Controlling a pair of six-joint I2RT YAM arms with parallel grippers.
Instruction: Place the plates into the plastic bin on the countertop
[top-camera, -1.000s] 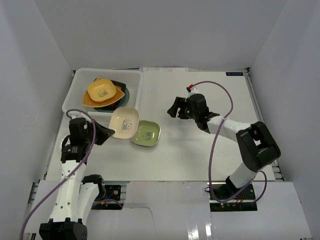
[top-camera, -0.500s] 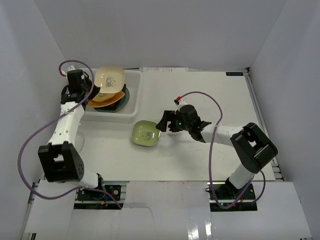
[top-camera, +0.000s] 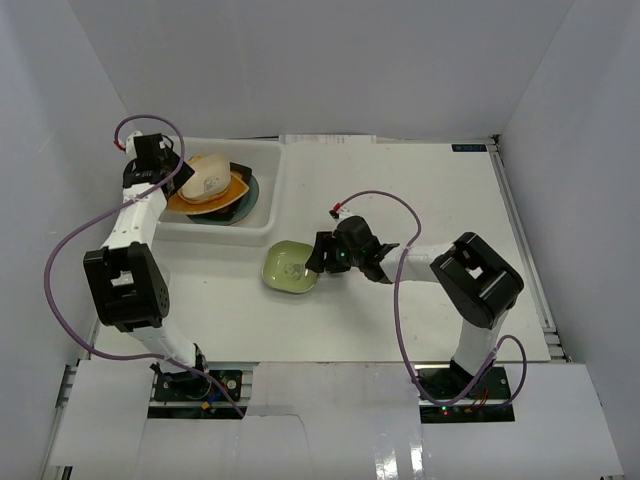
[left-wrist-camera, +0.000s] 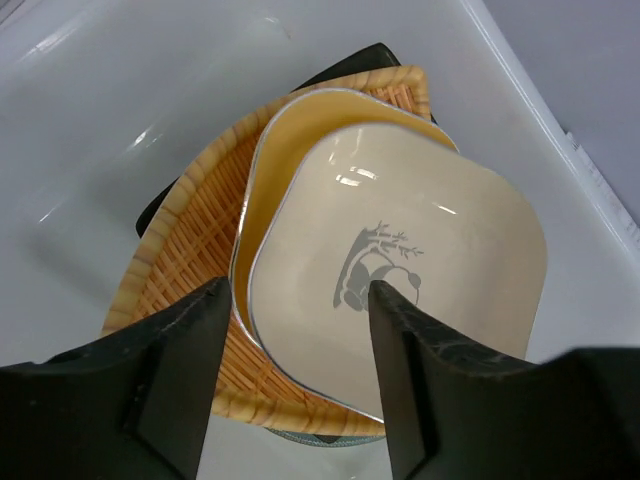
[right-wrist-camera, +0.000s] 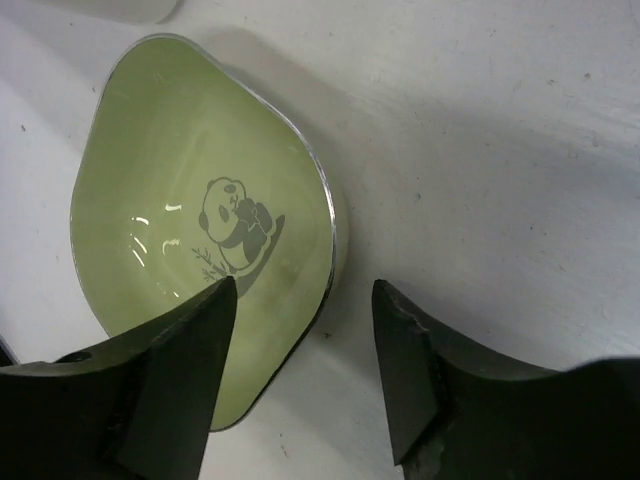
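Note:
In the plastic bin (top-camera: 262, 205) at the back left lies a stack of plates. On top is a cream panda plate (left-wrist-camera: 420, 270), over a yellow one (left-wrist-camera: 262, 190), an orange woven fan plate (left-wrist-camera: 185, 260) and a dark one (left-wrist-camera: 365, 58). My left gripper (left-wrist-camera: 300, 350) hangs open over the cream plate's near rim without touching it, at the bin's left end (top-camera: 180, 176). A green panda plate (right-wrist-camera: 190, 230) lies on the countertop (top-camera: 430, 200). My right gripper (right-wrist-camera: 300, 340) stands open astride its right rim, one finger over the bowl, one outside; in the top view this gripper (top-camera: 314, 258) is at the green plate (top-camera: 287, 268).
The bin's white floor (left-wrist-camera: 110, 120) shows to the right of the stack. The bin's front wall (top-camera: 215, 230) stands just behind the green plate. White walls close in the countertop on the left, right and back.
The left gripper has lowered the cream plate onto the stack and opened. The right gripper has slid left up to the green plate's rim, and its jaws have narrowed.

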